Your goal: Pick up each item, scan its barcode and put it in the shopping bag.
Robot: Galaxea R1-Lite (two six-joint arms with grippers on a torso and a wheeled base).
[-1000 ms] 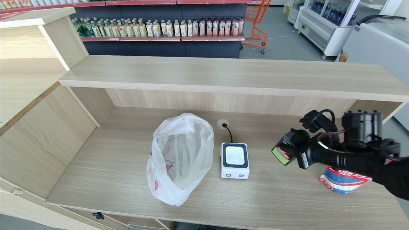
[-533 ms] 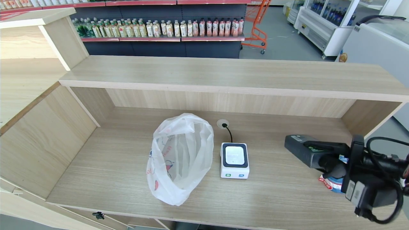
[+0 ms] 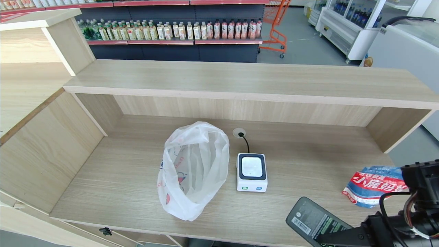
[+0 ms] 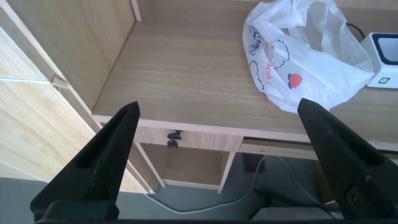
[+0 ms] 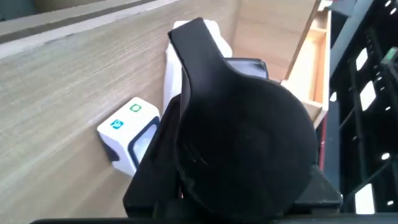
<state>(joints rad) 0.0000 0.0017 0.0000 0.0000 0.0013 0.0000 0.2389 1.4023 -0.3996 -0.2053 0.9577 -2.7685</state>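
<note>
Black barcoded packet is clamped in right gripper above counter front edge; left gripper is spread wide, empty.

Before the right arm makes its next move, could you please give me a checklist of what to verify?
1. Dark packet held in the right pincer: ok.
2. Barcode turned toward the scanner window: not ok, it faces up.
3. Scanner window uncovered: ok.
4. Shopping bag mouth open: ok.
5. Left pincer open and clear of the scanner: ok.
6. Firmness of the grip on the packet: cannot tell.
</note>
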